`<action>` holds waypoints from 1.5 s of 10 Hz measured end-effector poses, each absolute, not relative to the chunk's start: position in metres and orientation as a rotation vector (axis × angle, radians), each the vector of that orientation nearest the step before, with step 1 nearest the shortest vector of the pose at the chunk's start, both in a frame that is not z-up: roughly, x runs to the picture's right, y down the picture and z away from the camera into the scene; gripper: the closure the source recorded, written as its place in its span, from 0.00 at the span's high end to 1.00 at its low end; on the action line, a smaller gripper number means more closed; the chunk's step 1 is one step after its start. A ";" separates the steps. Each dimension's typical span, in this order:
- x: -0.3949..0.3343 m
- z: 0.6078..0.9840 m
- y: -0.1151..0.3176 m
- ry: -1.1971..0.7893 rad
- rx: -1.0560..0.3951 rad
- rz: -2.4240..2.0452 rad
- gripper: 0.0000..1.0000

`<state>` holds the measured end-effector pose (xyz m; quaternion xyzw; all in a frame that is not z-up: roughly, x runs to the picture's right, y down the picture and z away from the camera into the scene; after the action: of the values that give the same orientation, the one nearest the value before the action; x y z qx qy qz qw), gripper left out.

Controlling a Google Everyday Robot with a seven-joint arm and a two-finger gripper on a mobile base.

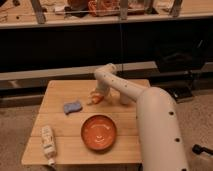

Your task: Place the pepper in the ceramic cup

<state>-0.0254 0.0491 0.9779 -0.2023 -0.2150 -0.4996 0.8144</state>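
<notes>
Above the table (59,91) middle, jaws hang open right at the pepper (95,100)

Small orange pepper (96,100) on the tabletop (60,91), at the end effector (94,95).

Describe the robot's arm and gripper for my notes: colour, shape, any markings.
The arm is off-white, built of thick smooth tubular segments with rounded joints. Small dark dots run along its nearest segment. No cables show. The gripper, pale too, is at the pepper on the table.
</notes>
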 end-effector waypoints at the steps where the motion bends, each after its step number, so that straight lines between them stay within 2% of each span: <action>1: -0.025 0.978 0.049 -0.459 -0.433 -1.065 0.79; 8: -0.020 0.980 0.047 -0.463 -0.439 -1.040 0.58; 13: -0.022 0.981 0.046 -0.465 -0.441 -1.031 0.09; 14: -0.019 0.981 0.043 -0.461 -0.441 -1.012 0.01; 15: -0.016 0.978 0.039 -0.455 -0.438 -0.997 0.00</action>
<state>-0.0158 0.0392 0.9785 -0.2067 -0.2145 -0.4699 0.8310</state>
